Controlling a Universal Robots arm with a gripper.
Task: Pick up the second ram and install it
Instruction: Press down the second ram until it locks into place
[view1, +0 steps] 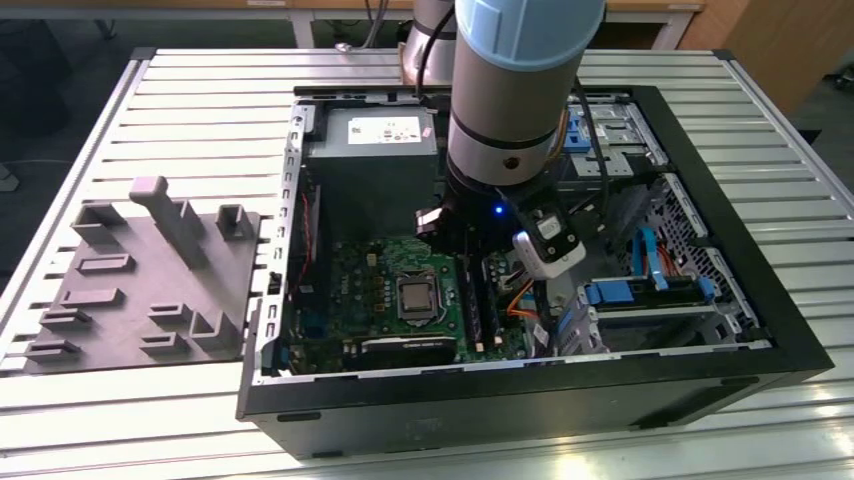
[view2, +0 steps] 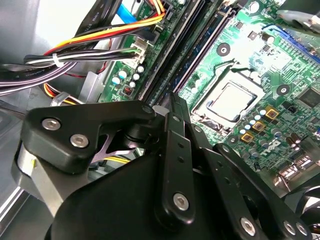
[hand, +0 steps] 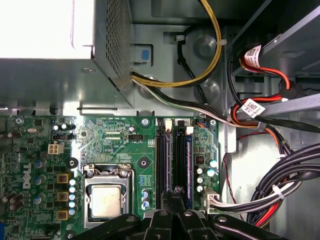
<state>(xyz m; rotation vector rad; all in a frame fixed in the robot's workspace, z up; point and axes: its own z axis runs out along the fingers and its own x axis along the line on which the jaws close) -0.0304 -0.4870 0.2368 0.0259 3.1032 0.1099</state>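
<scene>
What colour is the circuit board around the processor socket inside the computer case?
Green, the motherboard with small gold and silver parts; it shows best in the first wrist view.

Open computer case (view1: 747, 360) sits on the slatted table (view1: 200, 90), holder tray (view1: 147, 290) beside it on the exterior view's left. Motherboard (view1: 374, 300) lies inside the case, arm (view1: 514, 90) above it.

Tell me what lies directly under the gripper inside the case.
Under the gripper lie the motherboard's memory slots, beside the bare processor. The gripper's black linkage covers part of the slots.
</scene>
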